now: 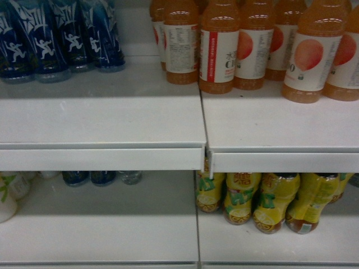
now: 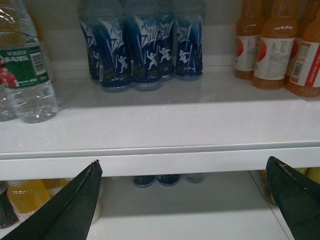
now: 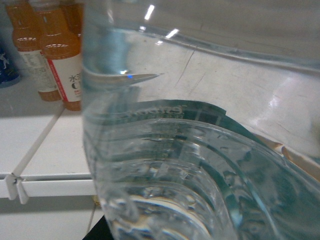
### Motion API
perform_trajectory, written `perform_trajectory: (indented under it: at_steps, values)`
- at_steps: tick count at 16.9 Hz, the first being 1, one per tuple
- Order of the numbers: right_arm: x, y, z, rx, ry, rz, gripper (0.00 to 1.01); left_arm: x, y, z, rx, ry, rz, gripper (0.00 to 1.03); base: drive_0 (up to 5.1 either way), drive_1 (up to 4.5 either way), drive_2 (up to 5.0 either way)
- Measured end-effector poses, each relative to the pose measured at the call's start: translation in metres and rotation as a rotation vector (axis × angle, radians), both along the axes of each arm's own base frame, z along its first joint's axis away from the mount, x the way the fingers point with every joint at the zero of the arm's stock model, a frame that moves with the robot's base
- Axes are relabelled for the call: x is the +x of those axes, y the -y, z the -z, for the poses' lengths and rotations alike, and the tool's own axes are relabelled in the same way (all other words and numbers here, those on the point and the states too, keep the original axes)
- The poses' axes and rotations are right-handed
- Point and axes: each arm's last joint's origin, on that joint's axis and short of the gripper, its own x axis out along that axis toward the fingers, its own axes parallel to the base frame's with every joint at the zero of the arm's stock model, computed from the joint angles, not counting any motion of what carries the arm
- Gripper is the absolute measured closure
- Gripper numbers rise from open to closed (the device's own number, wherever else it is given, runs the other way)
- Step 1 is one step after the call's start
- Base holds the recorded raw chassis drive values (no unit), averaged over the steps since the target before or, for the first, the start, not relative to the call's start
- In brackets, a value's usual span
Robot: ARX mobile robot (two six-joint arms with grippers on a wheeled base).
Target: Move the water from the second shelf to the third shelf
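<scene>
One clear ribbed plastic water bottle with a dark green label (image 3: 200, 165) fills the right wrist view, presumably grasped, though those jaws are hidden. Left jaws, lower frame, stand released. Tilted, it could clip the white shelf edge (image 3: 55, 186) and slip.

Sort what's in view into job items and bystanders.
Job:
- water bottle, filling the right wrist view, seemingly held by the right end effector
- water bottle standing on the shelf

Bystanders:
- blue bottles
- orange drink bottles
- yellow bottles on the shelf below
</scene>
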Motion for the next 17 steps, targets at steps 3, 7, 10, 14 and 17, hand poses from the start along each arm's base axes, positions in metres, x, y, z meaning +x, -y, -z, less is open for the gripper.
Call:
perform_trajectory:
  at_steps: [3,7,10,14,17]
  values:
    - [0.0,0.0,-0.0002,0.0,0.002,0.001,0.61,0.0,0.0,0.0002,0.0,-0.002,0.0,0.05,-4.9,2.51,2.5]
    - [-0.0001,0.0001,0.0,-0.001,0.0,0.002,0.61,0.0,0.0,-0.0003,0.0,0.003,0.0,0.05,-5.0,2.41,2.4]
    - [0.0001,0.0,0.0002,-0.001,-0.002,0.001,0.61,0.0,0.0,-0.0001,0.0,0.001,0.0,0.05,-5.1,2.38,2.4]
    - [-0.0001,0.0001,0.0001,0.0,-0.001,0.003,0.61,0.0,0.0,0.0,0.0,0.0,0.0,0.05,-5.0,2.45,2.4]
    - [0.0,0.0,0.0002,0.0,-0.002,0.001,0.61,0.0,0.0,0.0,0.0,0.0,0.0,0.05,-5.0,2.45,2.4]
